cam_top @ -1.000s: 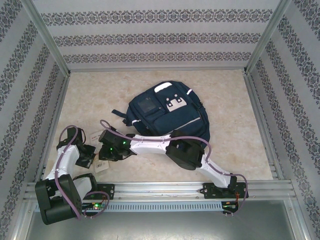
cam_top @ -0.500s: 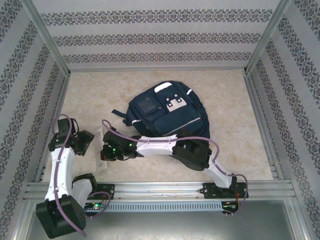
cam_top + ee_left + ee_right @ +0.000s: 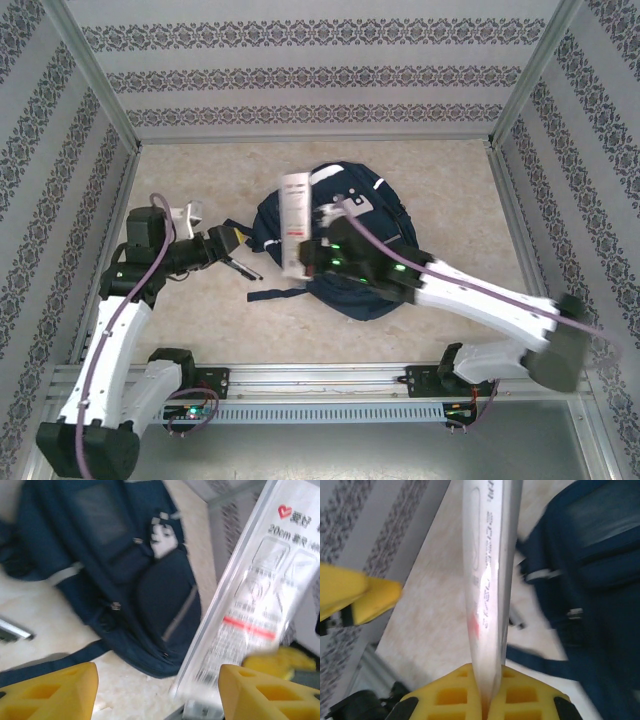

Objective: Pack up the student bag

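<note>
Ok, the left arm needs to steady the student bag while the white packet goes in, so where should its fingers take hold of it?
Probably the loose strap trailing from the student bag's near-left edge, coming from the left, where the open left gripper sits. The body is too bulky to pinch; the strap is thin and free.

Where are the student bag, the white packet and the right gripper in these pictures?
student bag (image 3: 160,595): left wrist view, on its front pocket.
white packet (image 3: 252,600): left wrist view, on its printed face.
right gripper (image 3: 487,692): right wrist view, between the yellow fingertips clamping the packet.
</note>
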### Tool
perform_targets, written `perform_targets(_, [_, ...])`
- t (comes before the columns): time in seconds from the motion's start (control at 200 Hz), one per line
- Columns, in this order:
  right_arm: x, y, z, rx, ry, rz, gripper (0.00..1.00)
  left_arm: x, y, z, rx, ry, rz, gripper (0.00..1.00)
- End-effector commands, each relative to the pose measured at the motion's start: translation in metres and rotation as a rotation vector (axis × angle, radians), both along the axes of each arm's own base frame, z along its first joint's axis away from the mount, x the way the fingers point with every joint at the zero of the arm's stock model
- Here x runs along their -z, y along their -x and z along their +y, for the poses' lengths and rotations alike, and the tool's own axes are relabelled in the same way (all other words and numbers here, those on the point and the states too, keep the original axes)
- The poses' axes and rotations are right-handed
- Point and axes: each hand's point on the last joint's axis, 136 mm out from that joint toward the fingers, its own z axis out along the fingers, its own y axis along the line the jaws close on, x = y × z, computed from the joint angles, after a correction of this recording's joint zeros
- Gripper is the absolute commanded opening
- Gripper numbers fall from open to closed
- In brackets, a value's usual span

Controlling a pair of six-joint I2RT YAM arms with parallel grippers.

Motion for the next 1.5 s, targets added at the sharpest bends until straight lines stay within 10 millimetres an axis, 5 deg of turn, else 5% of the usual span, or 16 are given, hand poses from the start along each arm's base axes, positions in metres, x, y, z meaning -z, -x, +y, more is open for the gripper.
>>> perform_targets(0.0, [0.024, 0.003, -0.081, 0.133, 0.184, -0.051, 0.0, -0.017, 0.0, -0.025, 0.118, -0.074, -0.127, 0.64])
perform_targets(0.23, [0.017, 0.031, -0.208, 0.419, 0.129, -0.142, 0.0, 0.013, 0.007, -0.096, 0.38, -0.422, -0.173, 0.67])
perform_targets(0.405, [0.023, 0.06, -0.263, 0.516, 0.149, -0.152, 0.0, 0.048, 0.011, -0.163, 0.689, -0.758, -0.258, 0.72])
perform_targets(0.7, [0.032, 0.077, -0.272, 0.498, 0.137, -0.106, 0.0, 0.103, -0.029, -0.222, 0.858, -1.149, -0.32, 0.78])
perform_targets(0.999, [0.038, 0.081, -0.277, 0.496, 0.149, -0.1, 0.0, 0.152, -0.055, -0.236, 0.88, -1.306, -0.289, 0.82])
perform_targets(1.149, [0.041, 0.082, -0.278, 0.496, 0.145, -0.096, 0.0, 0.155, -0.048, -0.243, 0.93, -1.264, -0.266, 0.84])
perform_targets(1.239, [0.043, 0.082, -0.277, 0.495, 0.149, -0.093, 0.0, 0.148, -0.032, -0.253, 0.989, -1.155, -0.253, 1.0])
perform_targets(1.339, [0.043, 0.082, -0.276, 0.491, 0.148, -0.092, 0.0, 0.14, -0.015, -0.262, 1.036, -1.038, -0.261, 0.99])
perform_targets(1.494, [0.044, 0.082, -0.275, 0.489, 0.149, -0.091, 0.0, 0.152, -0.027, -0.253, 0.997, -1.115, -0.303, 1.0])
